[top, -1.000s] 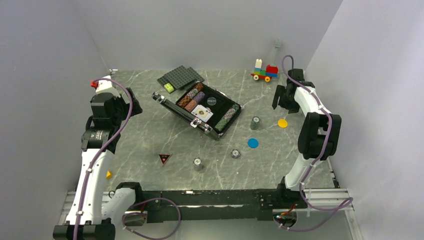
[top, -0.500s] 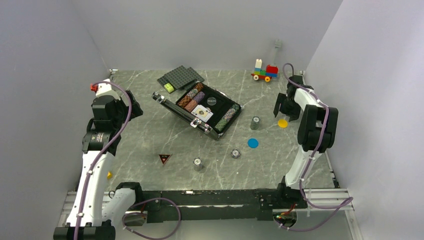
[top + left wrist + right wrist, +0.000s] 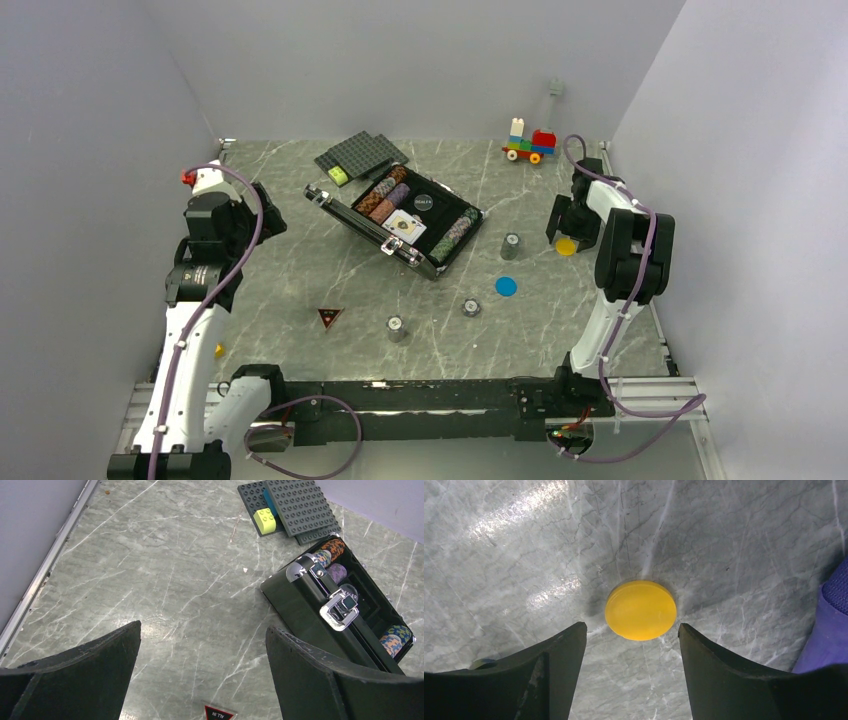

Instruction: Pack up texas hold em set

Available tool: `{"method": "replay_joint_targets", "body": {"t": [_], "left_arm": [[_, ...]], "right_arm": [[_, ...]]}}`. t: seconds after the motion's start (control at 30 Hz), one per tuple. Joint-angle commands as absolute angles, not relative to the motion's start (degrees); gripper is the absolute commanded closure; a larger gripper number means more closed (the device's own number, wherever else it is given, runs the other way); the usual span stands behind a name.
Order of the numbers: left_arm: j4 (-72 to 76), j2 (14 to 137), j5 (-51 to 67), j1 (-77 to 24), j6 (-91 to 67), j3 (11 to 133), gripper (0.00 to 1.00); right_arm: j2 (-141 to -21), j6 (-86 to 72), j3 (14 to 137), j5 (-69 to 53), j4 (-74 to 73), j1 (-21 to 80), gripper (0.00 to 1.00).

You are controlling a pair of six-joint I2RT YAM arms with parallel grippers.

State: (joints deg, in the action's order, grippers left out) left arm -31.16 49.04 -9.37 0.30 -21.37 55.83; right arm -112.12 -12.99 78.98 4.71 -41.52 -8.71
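Briefcase point(image 3: 395, 222) open, chip rows point(image 3: 385, 193) inside; grey stacks point(image 3: 511, 245), blue disc point(image 3: 506, 286), yellow disc point(image 3: 640, 610) loose on tabletop point(image 3: 290, 270); right tool point(image 3: 631, 627) wide astride yellow disc; left tool point(image 3: 202, 627) wide, empty.

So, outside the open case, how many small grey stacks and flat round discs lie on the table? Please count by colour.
grey stacks: 3
blue disc: 1
yellow disc: 1
Total: 5
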Motion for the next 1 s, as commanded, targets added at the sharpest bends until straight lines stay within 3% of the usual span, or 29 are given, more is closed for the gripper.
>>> {"method": "replay_joint_targets", "body": {"t": [0.0, 0.73, 0.97], "left_arm": [[-29.6, 49.4, -9.7, 0.4, -22.3, 56.1, 0.02], [-30.1, 48.4, -10.8, 0.4, -22.4, 56.1, 0.02], [-30.5, 47.4, -11.2, 0.4, -22.5, 55.7, 0.02]], "right_arm": [[-112.2, -14.2, 78.3, 3.9, -41.3, -9.0, 0.29], [-113.6, -13.9, 74.9, 6.3, -38.2, -9.1, 0.37], [-113.8, -13.2, 74.9, 7.3, -38.2, -9.4, 0.49]]}}
